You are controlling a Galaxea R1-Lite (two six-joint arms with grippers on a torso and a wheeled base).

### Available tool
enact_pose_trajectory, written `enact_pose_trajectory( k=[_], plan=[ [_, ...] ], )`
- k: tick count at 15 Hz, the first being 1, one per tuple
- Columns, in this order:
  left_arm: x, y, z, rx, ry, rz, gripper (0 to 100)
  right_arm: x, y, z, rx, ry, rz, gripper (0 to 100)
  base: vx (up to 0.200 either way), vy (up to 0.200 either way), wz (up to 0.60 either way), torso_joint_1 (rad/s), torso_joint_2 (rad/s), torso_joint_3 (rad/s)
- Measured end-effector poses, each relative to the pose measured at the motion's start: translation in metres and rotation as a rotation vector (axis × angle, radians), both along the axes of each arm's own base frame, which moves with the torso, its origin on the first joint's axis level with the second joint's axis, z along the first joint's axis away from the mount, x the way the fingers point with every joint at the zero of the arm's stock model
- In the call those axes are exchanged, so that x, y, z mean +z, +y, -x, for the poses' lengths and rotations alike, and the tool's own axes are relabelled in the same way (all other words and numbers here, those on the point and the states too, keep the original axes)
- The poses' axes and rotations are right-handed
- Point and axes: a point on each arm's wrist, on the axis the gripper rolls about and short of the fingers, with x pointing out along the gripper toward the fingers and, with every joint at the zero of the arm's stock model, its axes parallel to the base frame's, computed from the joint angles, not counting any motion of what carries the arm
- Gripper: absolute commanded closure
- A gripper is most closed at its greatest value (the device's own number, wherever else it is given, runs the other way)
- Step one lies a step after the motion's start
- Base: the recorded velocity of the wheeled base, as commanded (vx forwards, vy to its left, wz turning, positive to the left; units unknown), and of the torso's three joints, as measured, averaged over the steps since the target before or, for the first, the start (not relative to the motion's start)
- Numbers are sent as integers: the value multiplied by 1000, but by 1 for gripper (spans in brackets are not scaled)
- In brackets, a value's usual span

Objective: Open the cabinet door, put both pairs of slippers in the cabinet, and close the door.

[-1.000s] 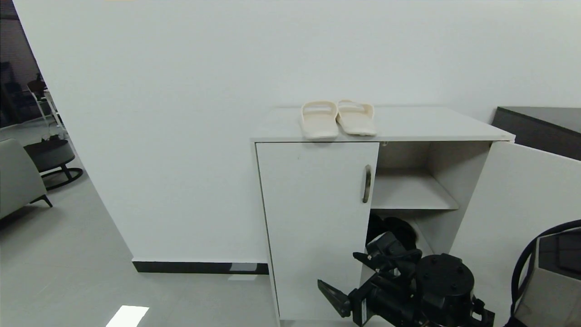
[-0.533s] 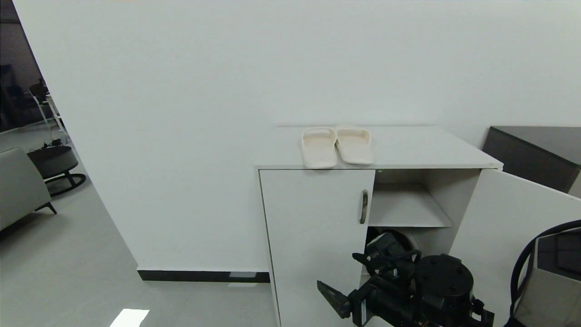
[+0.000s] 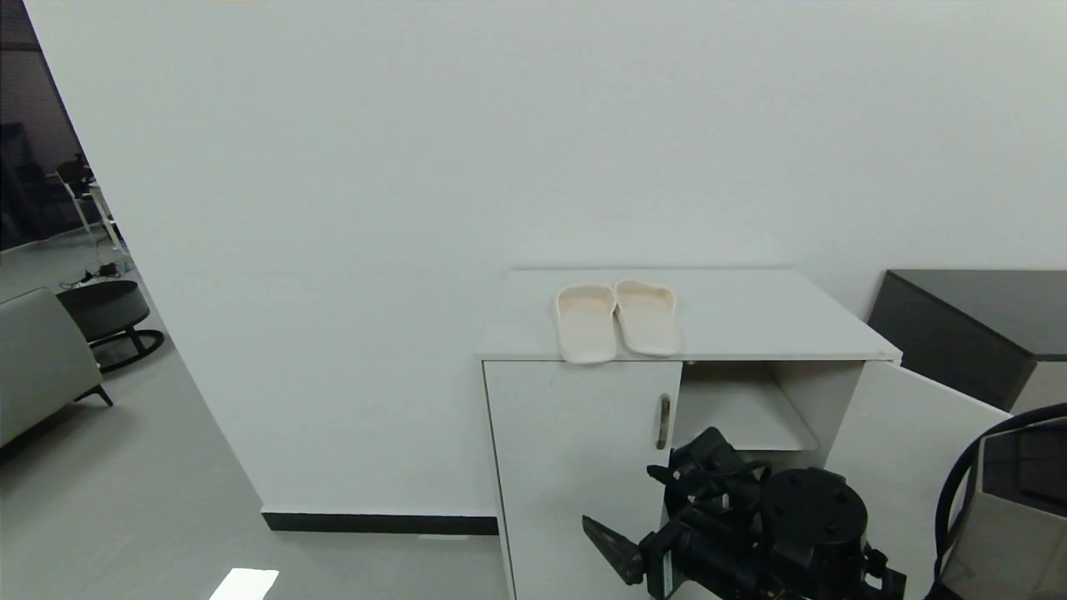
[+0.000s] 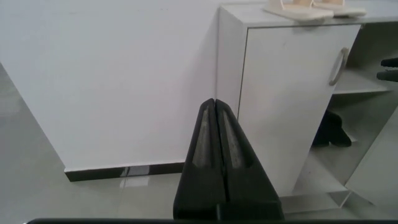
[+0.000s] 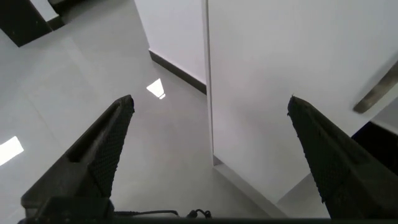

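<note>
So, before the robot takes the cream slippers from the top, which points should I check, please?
1. The right door of the white cabinet is open: ok.
2. The pair of cream plastic slippers lies side by side on the cabinet top, nothing on it: ok.
3. The right gripper is open for a grasp: ok.
4. The left gripper is open: not ok, fingers pressed together.
5. The dark pair is inside: cannot tell; a dark shape lies in the lower compartment.
</note>
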Motion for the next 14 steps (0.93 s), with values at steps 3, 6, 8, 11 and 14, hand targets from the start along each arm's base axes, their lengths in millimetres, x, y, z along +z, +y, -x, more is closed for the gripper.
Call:
enact_pose_trajectory(
  k=[3,6,8,11,14],
  plan=[
    [0,0,0,0,0,1,100,-1,0,1,1,2,2,0,0,0,0,264,-570,-299],
    [0,0,0,0,0,4,100,2,-1,1,1,-14,-16,0,0,0,0,289,-606,-318],
    [0,0,0,0,0,4,100,5,-2,3,27,-45,-49,0,0,0,0,232,-481,-249],
    [0,0,0,0,0,3,100,1,-1,10,66,-110,47,0,0,0,0,49,-107,-54],
    [0,0,0,0,0,3,100,12,8,-8,-94,-128,62,0,0,0,0,0,0,0]
  ],
)
